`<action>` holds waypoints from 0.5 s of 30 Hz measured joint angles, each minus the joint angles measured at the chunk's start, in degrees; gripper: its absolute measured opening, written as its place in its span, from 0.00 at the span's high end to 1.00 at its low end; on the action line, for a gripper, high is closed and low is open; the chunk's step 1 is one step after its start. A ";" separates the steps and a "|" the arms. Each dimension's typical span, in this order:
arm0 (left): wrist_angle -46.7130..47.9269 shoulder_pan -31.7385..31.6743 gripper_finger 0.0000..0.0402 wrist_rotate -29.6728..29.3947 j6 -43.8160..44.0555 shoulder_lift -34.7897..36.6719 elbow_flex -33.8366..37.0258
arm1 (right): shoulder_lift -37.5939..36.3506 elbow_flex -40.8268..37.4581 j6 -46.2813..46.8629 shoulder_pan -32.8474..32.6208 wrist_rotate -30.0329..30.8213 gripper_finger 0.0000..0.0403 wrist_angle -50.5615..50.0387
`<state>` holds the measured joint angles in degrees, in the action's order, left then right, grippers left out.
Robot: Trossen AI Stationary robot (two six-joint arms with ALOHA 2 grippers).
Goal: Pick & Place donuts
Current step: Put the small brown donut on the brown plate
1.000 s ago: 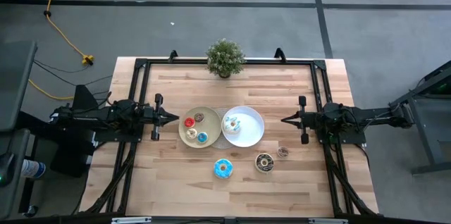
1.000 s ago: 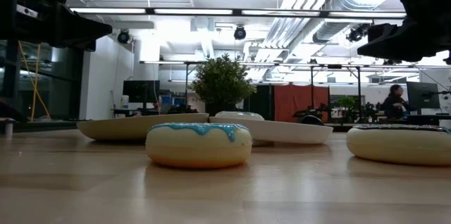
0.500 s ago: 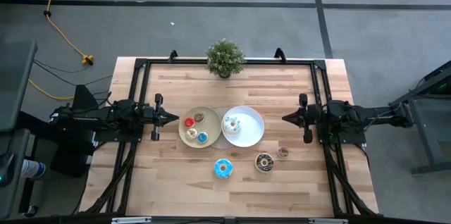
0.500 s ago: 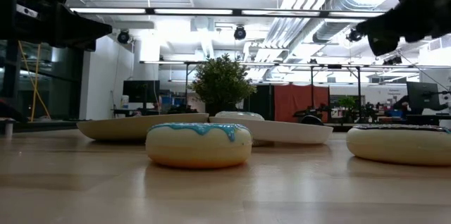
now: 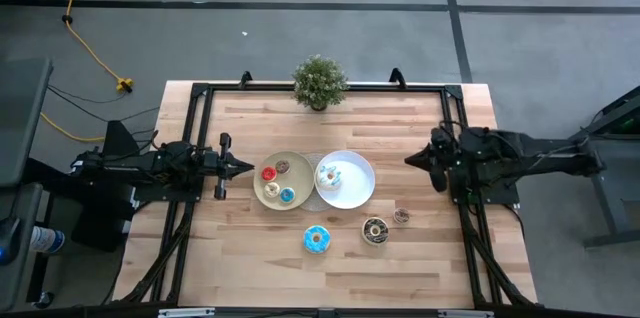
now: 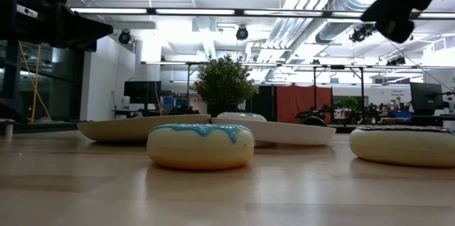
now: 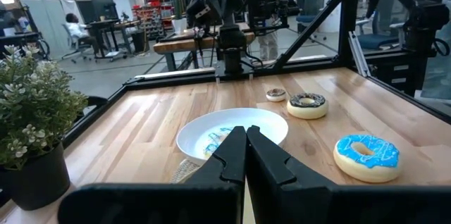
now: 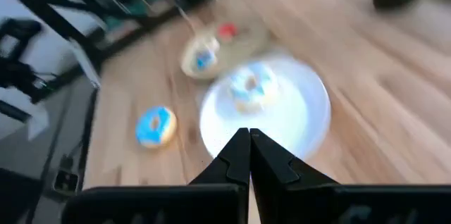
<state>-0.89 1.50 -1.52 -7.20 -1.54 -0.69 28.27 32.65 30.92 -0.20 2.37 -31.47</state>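
Both my end effectors pinched closed and empty, donuts spread mid-desk.

My right end effector [image 5: 410, 160] hangs above the desk [image 5: 250, 258] beside the white plate [image 5: 362, 183], fingers together, gripping nothing; my left end effector [image 5: 250, 166] waits by the beige plate [image 5: 262, 194], fingers likewise together. The beige plate holds a red donut [image 5: 269, 173], a small blue donut [image 5: 287, 195] and a brown donut [image 5: 283, 166]. A sprinkled donut [image 5: 328, 177] sits on the white plate. On bare wood lie a big blue donut [image 5: 316, 240], a dark donut [image 5: 375, 229] and a tiny donut [image 5: 401, 216].
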 joint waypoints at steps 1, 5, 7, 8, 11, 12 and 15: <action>0.00 0.00 1.00 -0.02 0.01 0.02 0.00 | 1.36 1.98 0.84 0.32 -0.51 1.00 -3.68; 0.00 0.01 1.00 -0.06 0.02 0.00 0.00 | 6.82 9.03 0.79 0.94 -3.05 1.00 -14.16; 0.00 0.02 1.00 -0.06 0.02 0.02 0.00 | 9.39 11.85 -2.12 0.94 -5.22 1.00 -18.67; 0.00 0.00 1.00 -0.06 0.00 0.01 0.00 | 10.67 13.21 -4.00 0.94 -6.77 1.00 -20.43; 0.00 0.00 1.00 -0.06 0.01 0.01 0.00 | 13.95 16.38 -11.16 0.93 -11.78 1.00 -24.84; 0.00 0.01 1.00 -0.06 0.01 0.02 0.00 | 14.88 17.22 -13.97 0.90 -13.24 0.99 -26.30; 0.00 0.01 1.00 -0.05 0.01 0.01 0.00 | 17.34 19.17 -22.08 0.35 -15.21 0.97 -29.35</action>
<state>-0.89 1.51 -1.57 -7.19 -1.53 -0.69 45.60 51.82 8.84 0.14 -12.83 -60.83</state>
